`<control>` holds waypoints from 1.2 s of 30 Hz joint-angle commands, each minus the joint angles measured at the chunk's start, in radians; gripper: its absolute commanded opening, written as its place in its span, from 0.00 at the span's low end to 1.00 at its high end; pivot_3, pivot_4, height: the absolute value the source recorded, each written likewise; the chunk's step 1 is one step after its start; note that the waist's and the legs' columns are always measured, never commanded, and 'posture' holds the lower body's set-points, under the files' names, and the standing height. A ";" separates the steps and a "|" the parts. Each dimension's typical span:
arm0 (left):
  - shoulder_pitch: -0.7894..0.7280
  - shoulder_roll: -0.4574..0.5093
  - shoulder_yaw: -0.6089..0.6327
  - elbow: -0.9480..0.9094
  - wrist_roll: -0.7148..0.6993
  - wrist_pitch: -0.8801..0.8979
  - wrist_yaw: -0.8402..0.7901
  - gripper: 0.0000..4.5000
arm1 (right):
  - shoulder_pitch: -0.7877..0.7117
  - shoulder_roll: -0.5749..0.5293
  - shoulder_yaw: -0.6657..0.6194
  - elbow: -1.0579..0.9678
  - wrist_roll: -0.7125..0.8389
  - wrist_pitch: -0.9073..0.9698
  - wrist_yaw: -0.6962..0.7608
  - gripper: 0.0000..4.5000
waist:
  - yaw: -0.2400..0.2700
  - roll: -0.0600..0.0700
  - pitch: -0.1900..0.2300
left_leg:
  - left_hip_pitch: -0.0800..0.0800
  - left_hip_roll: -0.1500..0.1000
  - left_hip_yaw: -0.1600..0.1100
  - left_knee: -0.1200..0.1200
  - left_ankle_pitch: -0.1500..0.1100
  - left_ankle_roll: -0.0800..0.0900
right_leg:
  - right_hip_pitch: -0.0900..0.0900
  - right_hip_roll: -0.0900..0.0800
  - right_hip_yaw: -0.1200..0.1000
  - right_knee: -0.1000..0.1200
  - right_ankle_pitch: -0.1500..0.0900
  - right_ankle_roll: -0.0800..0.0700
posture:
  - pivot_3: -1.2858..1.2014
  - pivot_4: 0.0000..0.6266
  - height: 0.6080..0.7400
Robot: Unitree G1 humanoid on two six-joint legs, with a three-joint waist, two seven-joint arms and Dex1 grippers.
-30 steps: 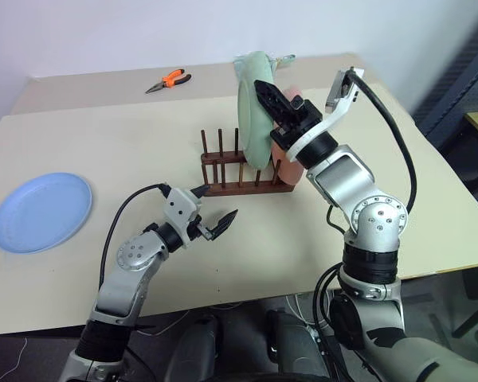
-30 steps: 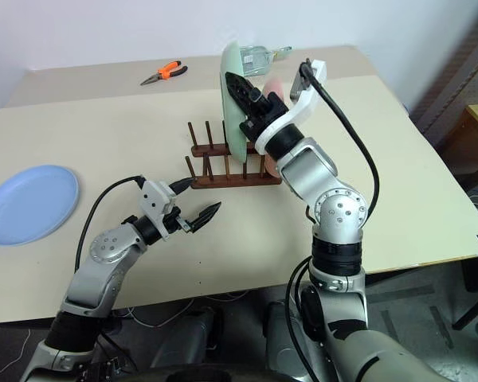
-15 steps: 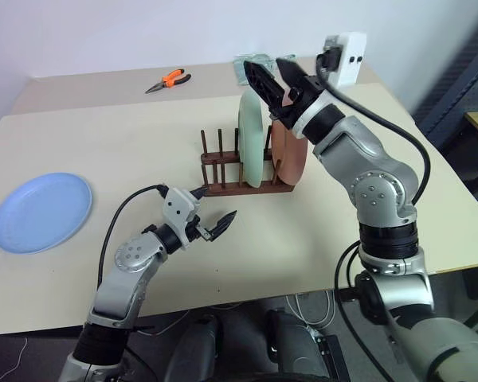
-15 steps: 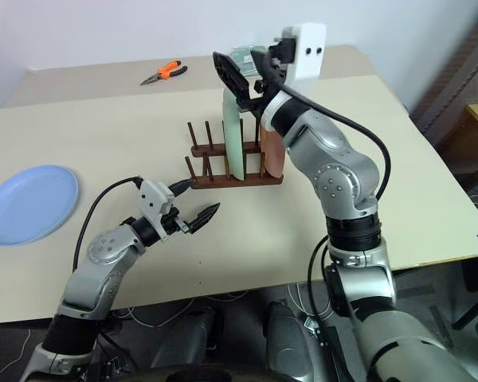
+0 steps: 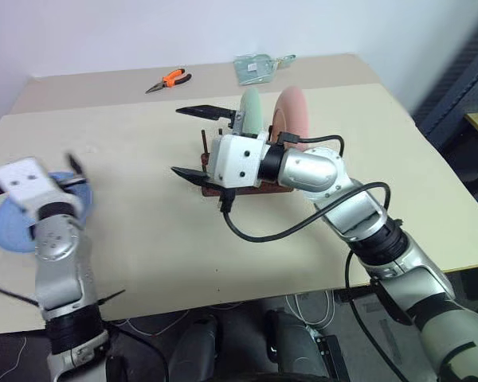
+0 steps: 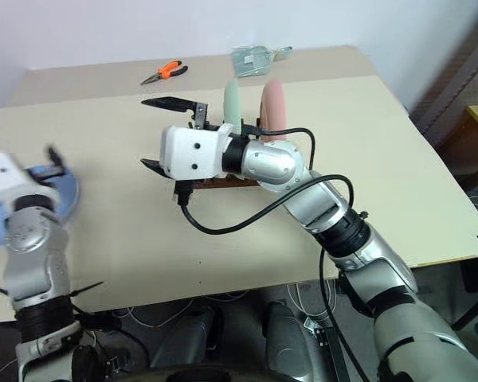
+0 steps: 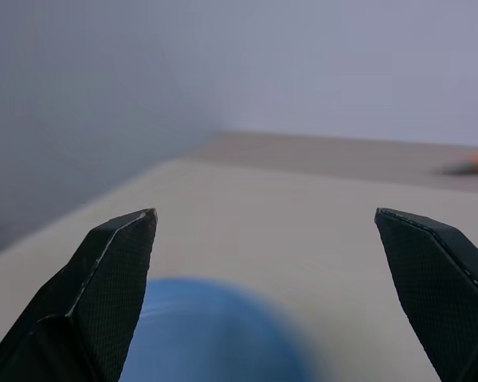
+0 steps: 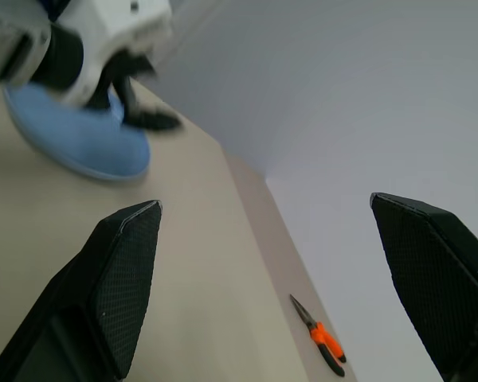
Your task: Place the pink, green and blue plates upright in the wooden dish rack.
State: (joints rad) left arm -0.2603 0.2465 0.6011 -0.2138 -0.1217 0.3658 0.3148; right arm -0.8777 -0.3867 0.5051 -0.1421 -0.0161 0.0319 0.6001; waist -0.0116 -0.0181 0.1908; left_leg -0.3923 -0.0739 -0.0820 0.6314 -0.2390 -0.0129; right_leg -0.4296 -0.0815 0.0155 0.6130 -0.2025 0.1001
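Blue plate point(image 5: 8, 225) lies flat beneath open left hand point(image 7: 275, 239).

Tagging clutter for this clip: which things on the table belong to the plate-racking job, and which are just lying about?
Job items:
- green plate, upright in the wooden dish rack
- pink plate, upright in the rack beside it
- blue plate, flat on the table, not yet racked

Lying about:
- orange-handled pliers
- clear packet at the far edge
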 commanded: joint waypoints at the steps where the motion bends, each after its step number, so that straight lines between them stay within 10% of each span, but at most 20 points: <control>1: -0.029 -0.060 0.148 -0.075 -0.053 0.115 0.164 1.00 | 0.026 0.028 -0.003 0.035 -0.046 -0.049 0.012 0.95 | 0.003 -0.002 -0.001 | 0.000 0.000 0.000 0.000 0.000 0.000 | 0.000 0.000 0.000 0.000 0.000 0.001 | 0.52 0.24 0.99; 9: -0.073 -0.181 0.339 -0.095 -0.318 0.303 0.263 0.95 | 0.069 0.060 -0.019 0.077 -0.111 -0.089 0.036 0.98 | 0.000 -0.005 -0.001 | 0.000 0.000 -0.002 0.000 0.000 -0.001 | 0.001 0.000 -0.001 0.000 0.001 0.001 | 0.52 0.24 0.99; 18: -0.097 -0.174 0.403 -0.058 -0.484 0.314 0.334 0.04 | 0.101 0.082 -0.064 0.075 -0.124 -0.048 0.033 1.00 | 0.000 -0.008 -0.001 | 0.001 0.000 -0.002 0.000 0.001 -0.002 | 0.001 0.001 -0.001 0.000 0.001 0.000 | 0.52 0.24 0.99; 36: -0.388 -0.007 -0.236 -0.215 -0.388 0.192 -0.050 0.04 | -0.052 0.096 -0.060 0.260 -0.339 -0.235 -0.066 1.00 | -0.009 -0.011 0.000 | 0.001 0.001 -0.001 -0.002 0.002 -0.005 | 0.000 0.003 0.000 0.001 0.001 0.000 | 0.52 0.24 0.99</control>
State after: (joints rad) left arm -0.6311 0.2403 0.3751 -0.3774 -0.5100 0.5627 0.2662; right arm -0.8870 -0.3007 0.4496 0.0972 -0.3111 -0.1710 0.5756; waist -0.0201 -0.0288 0.1905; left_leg -0.3911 -0.0730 -0.0830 0.6293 -0.2365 -0.0183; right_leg -0.4296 -0.0789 0.0153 0.6135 -0.2014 0.0998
